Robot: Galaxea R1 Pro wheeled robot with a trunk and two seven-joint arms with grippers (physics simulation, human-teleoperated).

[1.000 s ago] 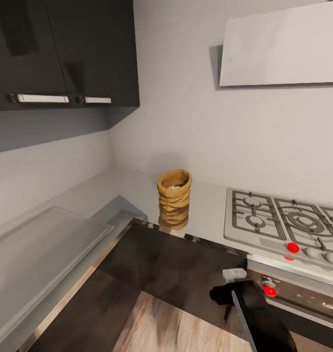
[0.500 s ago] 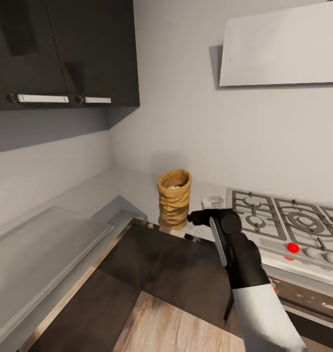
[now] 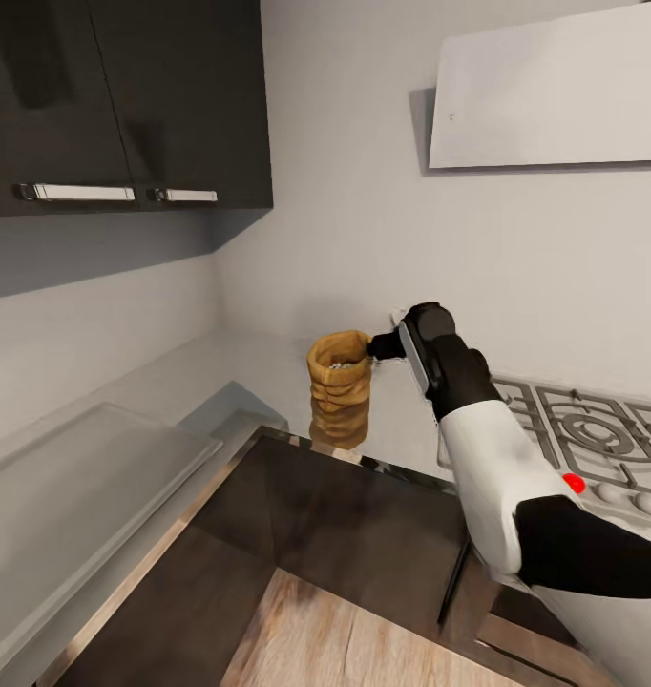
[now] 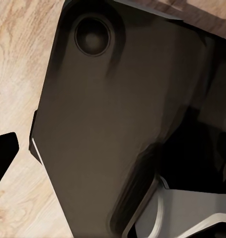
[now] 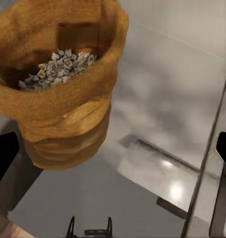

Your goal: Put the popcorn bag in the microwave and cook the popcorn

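Bag (image 3: 341, 378) stands upright on the grey surface (image 3: 259, 367), near its front edge at the inner corner, well left of the hob (image 3: 574, 434). Popcorn (image 5: 58, 64) shows inside its open rim. Right gripper (image 3: 383, 345) is at the rim's right side; its fingertips (image 5: 3, 153) are spread wide, bag not between them, untouched. Bare surface lies behind and left. Left gripper state: cannot tell.

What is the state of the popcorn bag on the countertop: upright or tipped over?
Upright. The popcorn bag stands on the countertop with its open rolled rim facing up and popcorn inside.
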